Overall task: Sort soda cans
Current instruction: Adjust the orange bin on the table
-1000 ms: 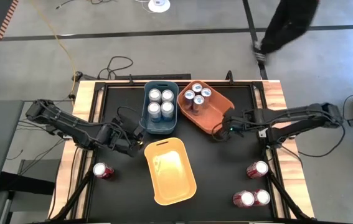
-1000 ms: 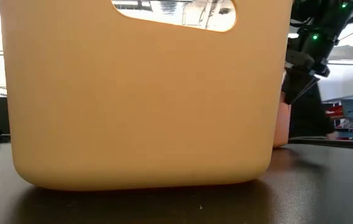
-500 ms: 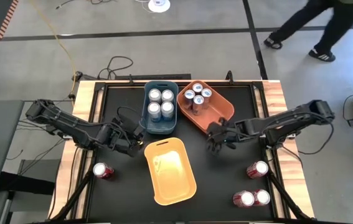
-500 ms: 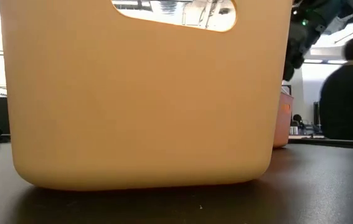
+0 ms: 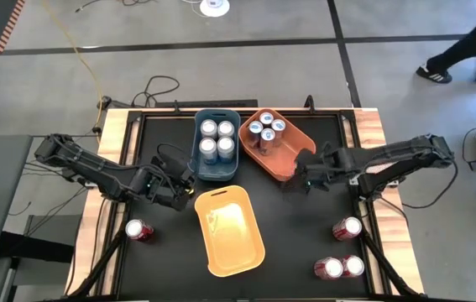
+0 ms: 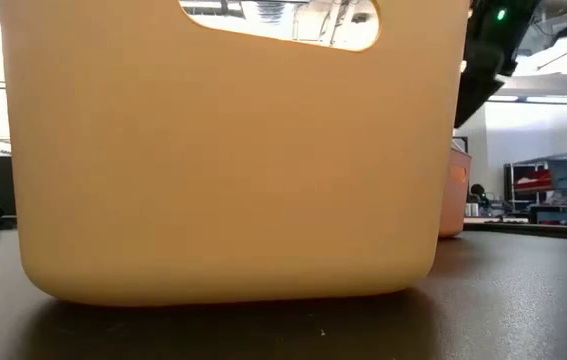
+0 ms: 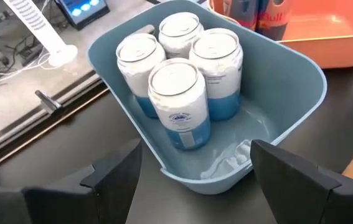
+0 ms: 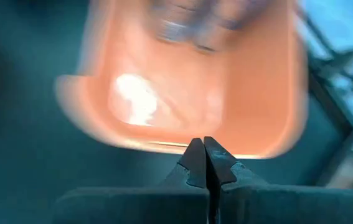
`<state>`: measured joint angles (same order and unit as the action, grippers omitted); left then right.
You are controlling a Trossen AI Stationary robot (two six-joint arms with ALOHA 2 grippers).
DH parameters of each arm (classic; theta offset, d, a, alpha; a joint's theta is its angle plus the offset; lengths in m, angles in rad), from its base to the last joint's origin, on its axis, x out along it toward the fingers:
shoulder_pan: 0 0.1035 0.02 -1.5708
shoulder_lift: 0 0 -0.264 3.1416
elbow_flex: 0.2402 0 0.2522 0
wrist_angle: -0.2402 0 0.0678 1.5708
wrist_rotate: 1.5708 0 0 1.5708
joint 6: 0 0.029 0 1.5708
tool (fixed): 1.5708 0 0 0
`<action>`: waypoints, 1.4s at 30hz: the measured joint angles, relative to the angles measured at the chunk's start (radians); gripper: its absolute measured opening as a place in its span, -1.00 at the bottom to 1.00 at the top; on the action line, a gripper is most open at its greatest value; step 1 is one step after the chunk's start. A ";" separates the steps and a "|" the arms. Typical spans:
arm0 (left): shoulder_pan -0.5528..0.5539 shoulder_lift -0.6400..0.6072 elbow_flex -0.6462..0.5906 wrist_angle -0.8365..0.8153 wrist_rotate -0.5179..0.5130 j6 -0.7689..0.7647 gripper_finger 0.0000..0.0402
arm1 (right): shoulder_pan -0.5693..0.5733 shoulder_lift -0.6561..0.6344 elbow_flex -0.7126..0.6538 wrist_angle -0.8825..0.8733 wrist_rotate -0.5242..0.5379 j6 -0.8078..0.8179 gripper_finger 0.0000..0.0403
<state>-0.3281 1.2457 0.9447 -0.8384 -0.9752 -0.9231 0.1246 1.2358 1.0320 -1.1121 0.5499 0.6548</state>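
Now the white cans (image 7: 182,87) are seen packed in the blue bin (image 5: 217,172), the blue-bodied ones (image 5: 264,132) in the orange bin (image 5: 303,149), so the yellow bin (image 5: 229,262) is presumably reserved for the red cans (image 5: 342,252), which are left near the table's edges. The right gripper (image 8: 203,163), clenched and empty, is held at the orange bin's rim. The left gripper (image 7: 196,173) is spread, empty, before the blue bin. Open tabletop is offered between the bins and the right-hand reds.

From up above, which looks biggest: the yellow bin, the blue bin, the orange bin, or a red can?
1. Yellow bin, the biggest.
2. Orange bin and blue bin: too alike to rank.
3. Red can, by far the smallest.
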 joint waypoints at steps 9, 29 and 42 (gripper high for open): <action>-0.001 0.000 0.000 0.002 -0.003 0.007 0.47 | -0.378 0.000 -0.049 -0.024 0.036 -0.140 -1.00; -0.001 0.000 0.000 -0.001 0.019 0.005 0.47 | -0.411 -0.001 -0.177 0.196 -0.224 -0.206 -1.00; -0.001 0.000 0.000 -0.001 0.019 0.000 0.47 | -0.245 0.041 -0.178 0.459 -0.268 -0.189 -1.00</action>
<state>-0.3290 1.2457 0.9447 -0.8390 -0.9558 -0.9234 -0.1203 1.2766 0.8543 -0.6534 0.2817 0.4661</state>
